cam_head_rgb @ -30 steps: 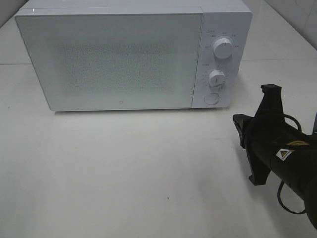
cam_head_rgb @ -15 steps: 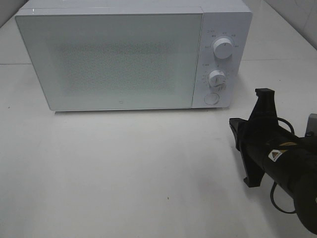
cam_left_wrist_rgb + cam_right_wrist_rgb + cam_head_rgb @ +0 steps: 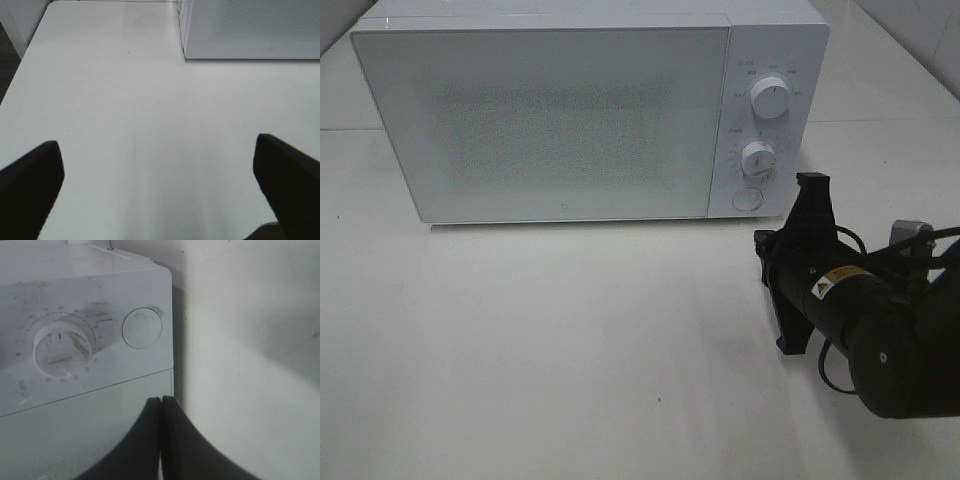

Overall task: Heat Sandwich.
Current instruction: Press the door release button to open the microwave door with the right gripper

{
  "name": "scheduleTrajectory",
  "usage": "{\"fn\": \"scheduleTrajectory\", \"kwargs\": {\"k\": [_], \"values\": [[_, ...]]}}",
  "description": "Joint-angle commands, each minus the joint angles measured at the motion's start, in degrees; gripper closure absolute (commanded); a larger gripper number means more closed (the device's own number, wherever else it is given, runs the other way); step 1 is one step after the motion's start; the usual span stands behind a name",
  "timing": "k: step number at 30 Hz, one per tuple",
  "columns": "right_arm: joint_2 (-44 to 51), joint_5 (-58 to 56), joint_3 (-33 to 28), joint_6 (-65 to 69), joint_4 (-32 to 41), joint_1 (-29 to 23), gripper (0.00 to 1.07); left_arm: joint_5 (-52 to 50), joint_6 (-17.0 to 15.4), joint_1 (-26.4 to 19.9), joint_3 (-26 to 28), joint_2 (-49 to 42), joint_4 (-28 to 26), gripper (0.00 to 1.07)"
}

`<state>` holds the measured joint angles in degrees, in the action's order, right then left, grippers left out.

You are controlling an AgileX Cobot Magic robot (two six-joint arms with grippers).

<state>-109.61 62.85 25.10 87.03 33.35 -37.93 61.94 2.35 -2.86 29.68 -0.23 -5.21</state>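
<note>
The sandwich is out of view. A white microwave [image 3: 550,120] stands at the back of the table with its door closed. My right gripper [image 3: 762,243] is shut and empty, and hovers just in front of the control panel's lower right corner. In the right wrist view its closed fingertips [image 3: 161,400] show past the panel's edge, over the door's bottom corner, below the round button [image 3: 142,328]. My left gripper [image 3: 157,150] is open and empty over bare table, with the microwave's corner [image 3: 250,30] ahead of it.
The panel carries an upper dial [image 3: 770,98], a lower dial [image 3: 758,157] and the round button [image 3: 747,198]. The white table [image 3: 570,340] spreads in front of the microwave. The table's left edge [image 3: 20,75] shows in the left wrist view.
My right arm has moved left and forward toward the microwave's control panel, still shut. The left gripper has not changed.
</note>
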Motion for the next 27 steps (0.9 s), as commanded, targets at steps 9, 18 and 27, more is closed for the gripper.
{"fn": "scheduleTrajectory", "kwargs": {"k": [9,18,27], "values": [[-3.27,-5.96,7.73,-0.40,-4.93,6.82,1.07,-0.57,-0.23,-0.11,-0.11,-0.97,0.06,0.09],[-5.90,-9.17,13.06,-0.86,-7.68,10.14,1.07,-0.57,-0.17,-0.11,-0.11,-0.97,0.06,0.09],[-9.63,-11.00,17.13,-1.09,-7.33,10.66,1.07,-0.57,-0.17,-0.11,-0.11,-0.97,0.06,0.09]]}}
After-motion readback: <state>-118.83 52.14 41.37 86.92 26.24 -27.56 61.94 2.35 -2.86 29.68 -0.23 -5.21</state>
